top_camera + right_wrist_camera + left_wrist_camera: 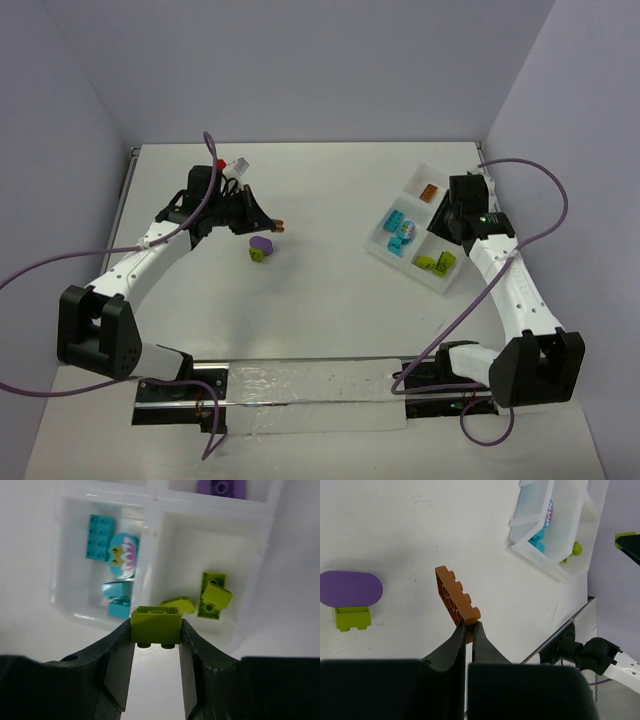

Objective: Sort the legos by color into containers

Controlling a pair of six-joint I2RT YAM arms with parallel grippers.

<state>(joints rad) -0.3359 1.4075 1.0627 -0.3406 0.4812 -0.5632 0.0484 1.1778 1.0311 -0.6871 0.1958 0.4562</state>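
- Currently, the left gripper (468,625) is closed on one end of an orange brick (454,596), apparently clear of the table (320,300).
- Likewise, the right gripper (156,630) grips a lime green brick (156,622) over the tray (151,545).
- One compartment holds cyan bricks (100,537).
- A purple-and-green clump (260,247) lies on the table near the left gripper.

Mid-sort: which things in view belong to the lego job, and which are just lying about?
Job: orange brick in the left tool; lime brick in the right tool; purple-and-lime clump on the table; white divided tray; bricks already in it.
Lying about: purple cables; shiny strip along the near table edge.
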